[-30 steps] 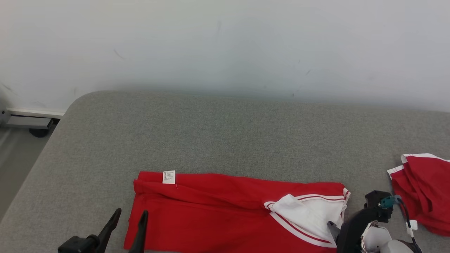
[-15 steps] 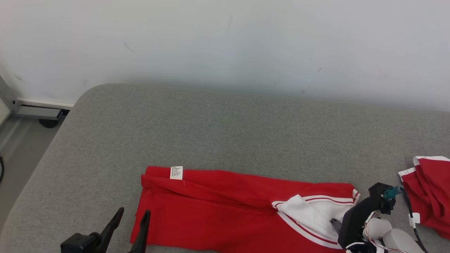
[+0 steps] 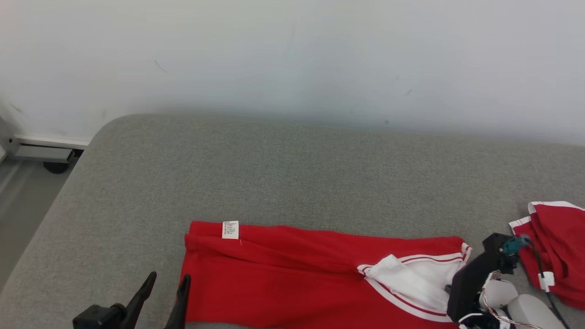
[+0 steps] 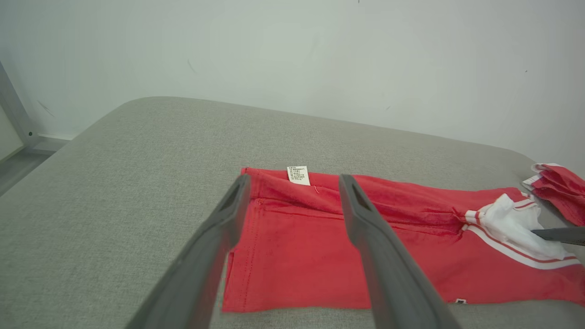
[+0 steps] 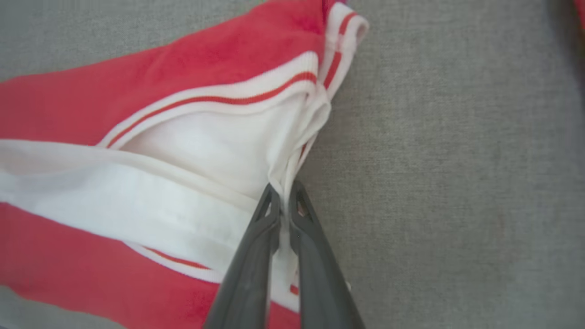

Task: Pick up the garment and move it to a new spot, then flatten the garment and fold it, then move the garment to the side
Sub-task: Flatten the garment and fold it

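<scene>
2 red garments on 1 grey surface (image 3: 292, 173): folded garment (image 3: 297, 274) lies flat front-centre w/ 1 white tag (image 3: 230, 229), R gripper (image 5: 283, 192) pinched tight on its white trim edge, L gripper (image 3: 169, 276) spread wide, empty, by its left end; 2nd garment (image 3: 555, 242) bunched far right.

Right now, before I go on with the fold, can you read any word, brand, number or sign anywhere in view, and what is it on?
White care label on the far edge of the red garment, near its left corner: several printed lines, too small to read.
Small dark tab at the garment's near hem: too small to tell whether it carries text.
No word, brand or number is legible.
</scene>
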You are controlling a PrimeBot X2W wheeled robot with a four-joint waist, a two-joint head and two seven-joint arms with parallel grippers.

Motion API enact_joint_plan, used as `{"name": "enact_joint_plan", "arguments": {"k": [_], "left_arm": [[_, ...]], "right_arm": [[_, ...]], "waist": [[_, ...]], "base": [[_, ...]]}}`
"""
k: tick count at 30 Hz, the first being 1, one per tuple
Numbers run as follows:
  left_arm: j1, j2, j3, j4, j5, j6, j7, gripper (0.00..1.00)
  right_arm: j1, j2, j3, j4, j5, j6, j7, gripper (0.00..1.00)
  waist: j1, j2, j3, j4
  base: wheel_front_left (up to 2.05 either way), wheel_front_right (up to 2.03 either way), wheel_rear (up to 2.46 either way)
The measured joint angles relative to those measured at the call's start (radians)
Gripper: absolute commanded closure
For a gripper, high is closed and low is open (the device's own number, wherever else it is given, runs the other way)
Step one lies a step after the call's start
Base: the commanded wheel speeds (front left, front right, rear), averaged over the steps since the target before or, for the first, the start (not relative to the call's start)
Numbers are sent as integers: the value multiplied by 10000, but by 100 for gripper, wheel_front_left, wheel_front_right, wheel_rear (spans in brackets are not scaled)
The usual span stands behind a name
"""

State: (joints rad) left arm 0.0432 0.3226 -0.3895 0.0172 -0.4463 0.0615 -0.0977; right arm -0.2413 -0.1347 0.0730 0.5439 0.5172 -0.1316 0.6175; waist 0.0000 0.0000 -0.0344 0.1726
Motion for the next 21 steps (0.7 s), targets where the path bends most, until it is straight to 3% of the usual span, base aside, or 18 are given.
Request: {"name": "enact_joint_plan", "arguments": {"k": [10,21], "left_arm": [[184,-48,-8,50,-65,4,-88,0],[294,-151,-173,86,-65,-2,-88,0]], "right_arm": [[739,-1708,-934,-2119,-297,0,339,100],[953,-2861,-3756,-3461,-980,-2,1319,100]], "waist": [[-1,0,-191,-393],[0,0,-296,-590]], "base": [[0,0,0],[0,0,0]]}}
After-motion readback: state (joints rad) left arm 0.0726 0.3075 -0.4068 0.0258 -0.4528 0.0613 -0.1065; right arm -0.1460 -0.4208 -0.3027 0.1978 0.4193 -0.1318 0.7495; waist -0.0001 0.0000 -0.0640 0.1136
